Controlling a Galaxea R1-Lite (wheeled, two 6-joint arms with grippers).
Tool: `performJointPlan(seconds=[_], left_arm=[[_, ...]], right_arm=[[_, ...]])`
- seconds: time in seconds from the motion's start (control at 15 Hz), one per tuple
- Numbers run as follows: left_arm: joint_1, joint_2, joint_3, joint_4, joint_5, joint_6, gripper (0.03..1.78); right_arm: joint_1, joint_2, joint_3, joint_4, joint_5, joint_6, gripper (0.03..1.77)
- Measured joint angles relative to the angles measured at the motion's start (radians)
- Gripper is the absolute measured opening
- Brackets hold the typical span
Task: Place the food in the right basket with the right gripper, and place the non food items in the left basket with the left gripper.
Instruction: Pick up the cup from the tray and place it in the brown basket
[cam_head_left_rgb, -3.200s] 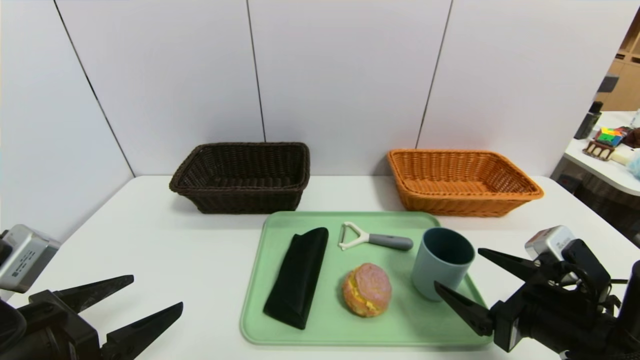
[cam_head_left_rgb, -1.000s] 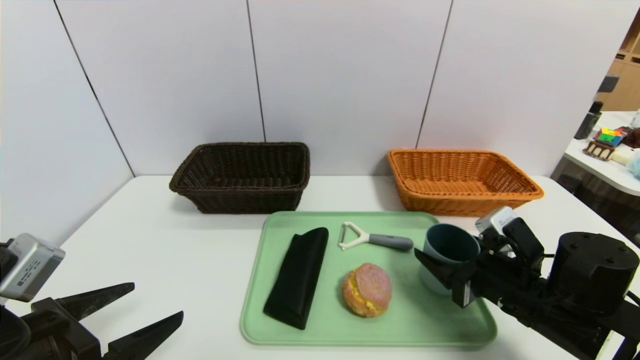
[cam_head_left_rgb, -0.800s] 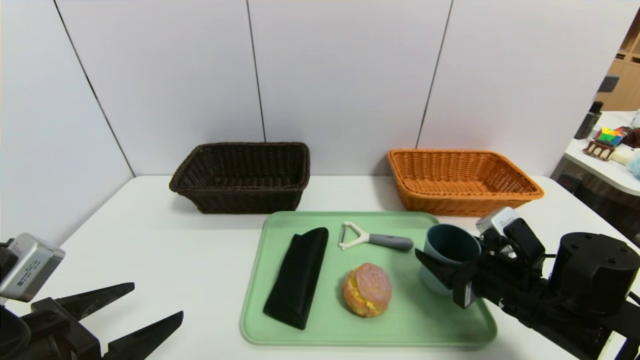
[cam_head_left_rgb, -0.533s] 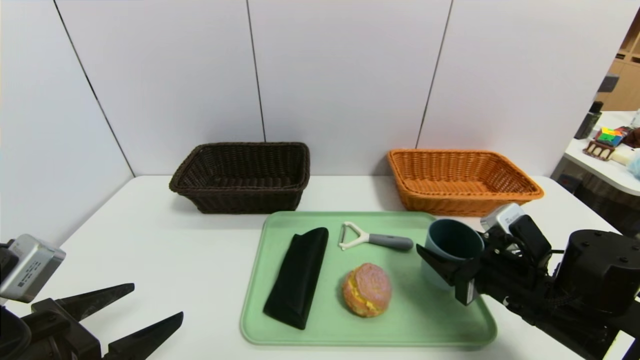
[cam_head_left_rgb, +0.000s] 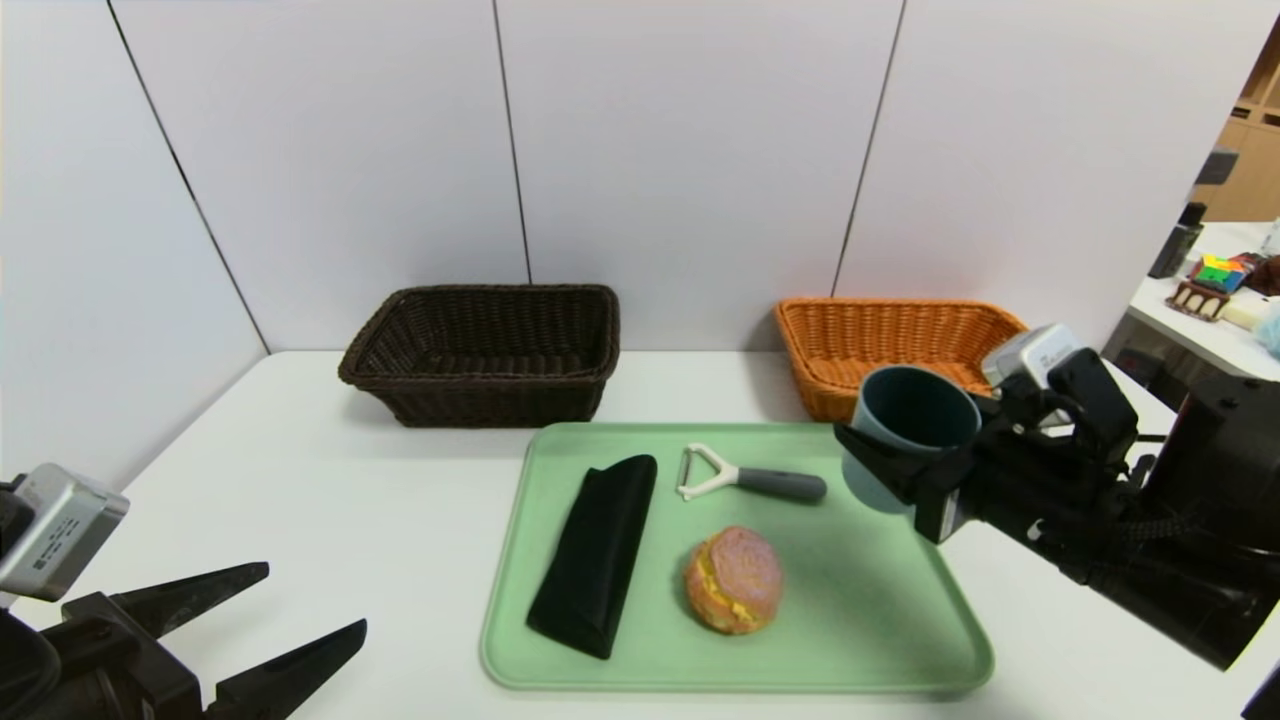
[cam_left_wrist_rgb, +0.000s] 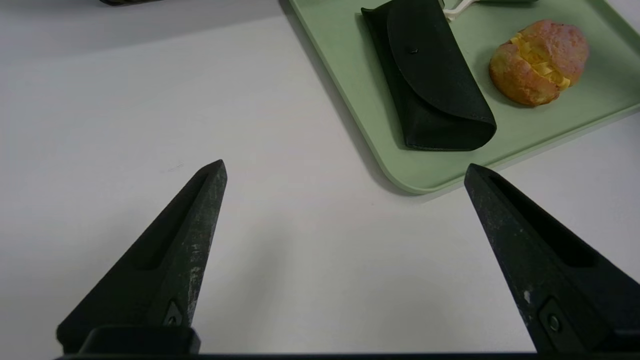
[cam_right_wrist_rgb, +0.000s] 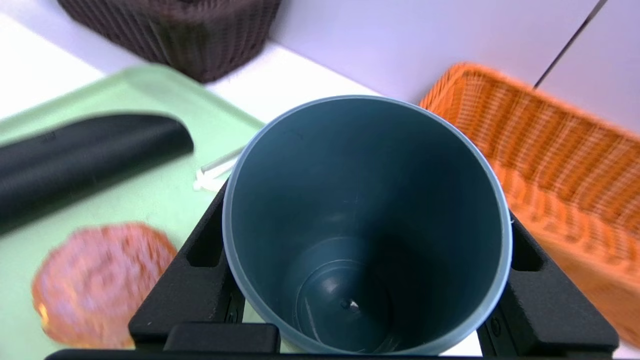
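Standing nearest, the left tool (cam_head_left_rgb: 290, 612) hangs low over the bare white worktop (cam_head_left_rgb: 330, 520) with its fingers spread wide and nothing between them, well apart from the green tray (cam_head_left_rgb: 900, 640). On that tray the black fabric pouch (cam_head_left_rgb: 596, 552) lies along the left side, the round bun (cam_head_left_rgb: 733, 579) sits near the middle, and the white Y-head peeler (cam_head_left_rgb: 745, 477) lies just behind them; none of the three looks touched yet.

Off to the right, the right tool (cam_head_left_rgb: 915, 455) clamps the blue-grey cup (cam_head_left_rgb: 910, 425) by its sides and holds it upright, clear of the tray and in front of the orange basket (cam_head_left_rgb: 870, 345). By the task's wording the cup belongs in the orange basket by way of the right tool, so this pick looks right to me.

At the back, both baskets appear empty, so I judge nothing sorted so far: all four items are left to place.

The cup and right arm hide the orange basket's near right part, and the dark basket's floor is too shadowed to read fully. The cup's base is hidden behind the tool.
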Motion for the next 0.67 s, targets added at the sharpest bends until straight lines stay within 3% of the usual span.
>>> performJointPlan(seconds=[0.2,0.4,0.67], left_arm=[[-0.001,0.002,-0.009,0.0,0.0,0.004,1.69],[-0.002,0.005,-0.019,0.0,0.001,0.003,1.69],[-0.003,0.016,-0.034,0.0,0.0,0.004,1.69]], right_arm=[[0.015,-0.071,-0.155,0.213,0.0,0.003,1.16],[0.032,-0.092,-0.296,0.34,-0.002,0.002,1.16],[0.06,-0.038,-0.467,0.41,-0.009,0.003,1.16]])
